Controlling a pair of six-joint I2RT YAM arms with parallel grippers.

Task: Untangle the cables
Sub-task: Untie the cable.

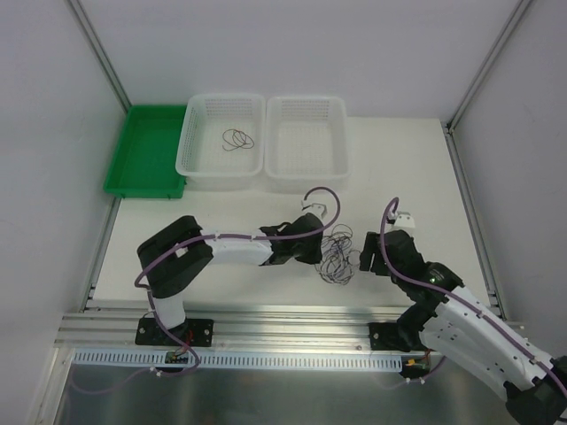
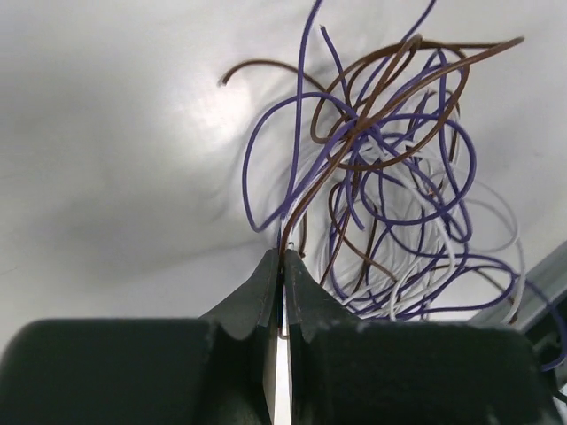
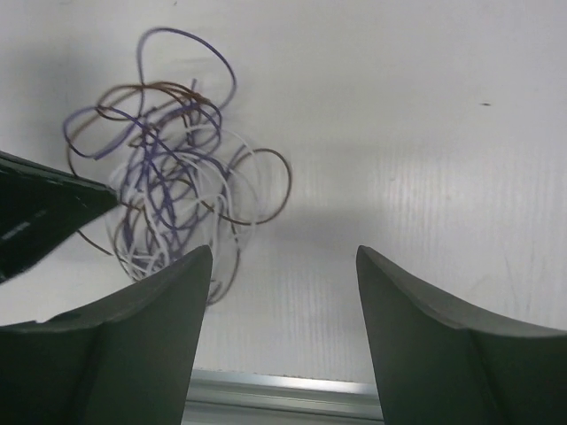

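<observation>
The left jaws are pressed together at their tips on strands coming out of the cables (image 2: pixel 390 186). These are a loose tangle of brown, purple and whitish wires lying on the white tabletop (image 1: pixel 230 208), just ahead of those jaws and a little to their right. A brown strand (image 2: pixel 310 190) runs straight into the closed tips. A purple strand (image 2: pixel 297 133) enters beside it. The wrist view does not show clearly whether both are pinched or only the brown one.

The right jaws are spread wide and hold nothing. They hover well above the tabletop, with bare surface between them. From their side the tangle sits ahead and off to the left, near the left fingertip but apart from it. The dark side of the left jaws shows at the tangle's far edge.

In the top view the two sets of jaws face each other with the tangle between them.

Well beyond both jaws, at the far side of the tabletop, stand two white baskets side by side. A single dark coil (image 1: pixel 237 138) lies in the left basket (image 1: pixel 199 166), and the right basket (image 1: pixel 306 184) is next to it. A green tray (image 1: pixel 146 150) is just left of them.
</observation>
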